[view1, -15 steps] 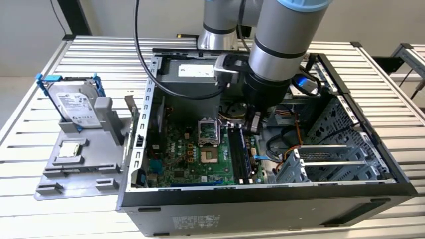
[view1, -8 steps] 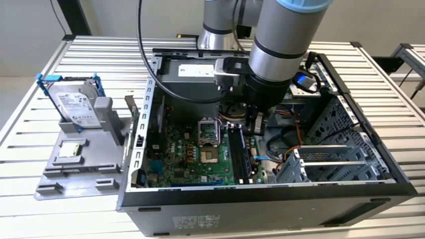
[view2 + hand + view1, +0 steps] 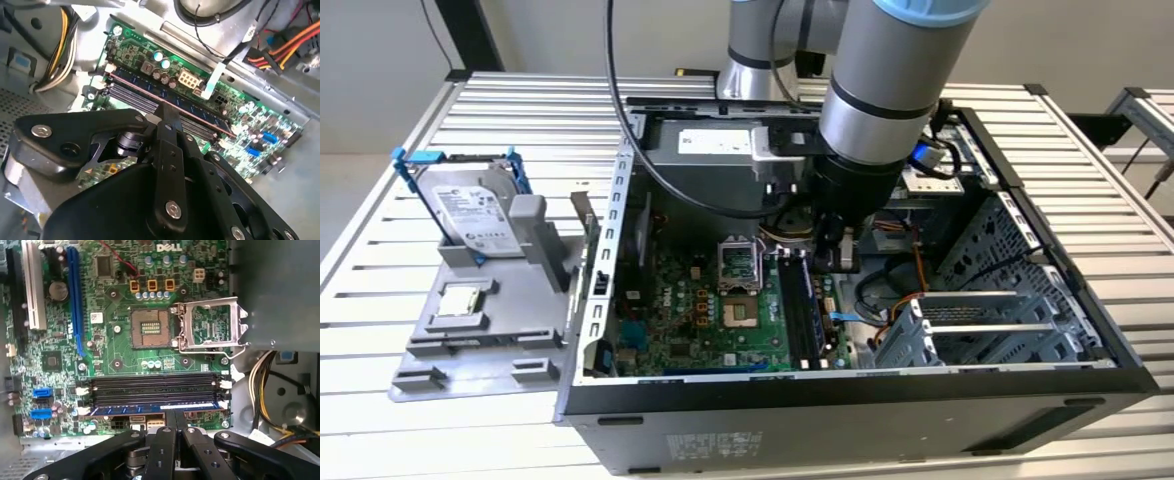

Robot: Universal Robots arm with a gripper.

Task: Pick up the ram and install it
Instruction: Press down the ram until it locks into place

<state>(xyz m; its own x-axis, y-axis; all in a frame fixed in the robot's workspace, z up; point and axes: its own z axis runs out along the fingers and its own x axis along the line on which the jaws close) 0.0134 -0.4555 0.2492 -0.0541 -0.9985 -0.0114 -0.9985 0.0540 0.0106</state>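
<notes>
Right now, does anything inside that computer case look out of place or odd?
One thing: the processor socket on the green board is bare, and its metal latch frame is swung open beside it. The ram sits level along the outermost memory slot, with the gripper at its edge. Nothing looks spilled or broken.

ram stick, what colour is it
Dark blue, seen best in the first wrist view: the ram.

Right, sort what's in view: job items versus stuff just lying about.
Job:
ram, seated in a memory slot
gripper, closed on the ram's edge
motherboard

Lying about:
hard drive in blue bracket
grey stand
open CPU socket
power cables
</notes>
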